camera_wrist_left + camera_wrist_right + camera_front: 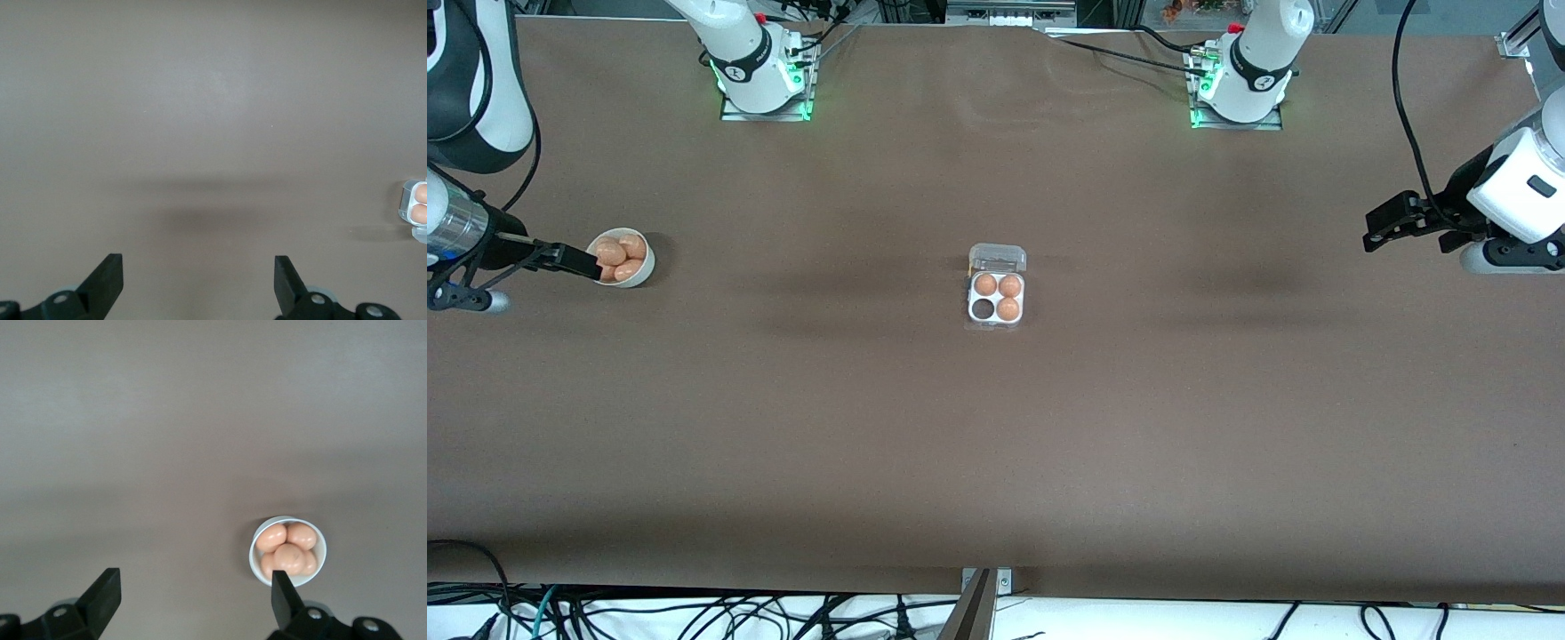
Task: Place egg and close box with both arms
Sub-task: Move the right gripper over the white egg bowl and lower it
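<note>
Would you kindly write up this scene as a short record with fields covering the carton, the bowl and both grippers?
box: white four-cell carton at mid-table, clear lid open
cells: three hold eggs; the cell nearer the camera, toward the right arm's end, is empty
bowl: round white bowl toward the right arm's end, holding several eggs
right gripper: open, empty, over the table beside the bowl
left gripper: open, empty, over bare table toward the left arm's end, well away from the box
</note>
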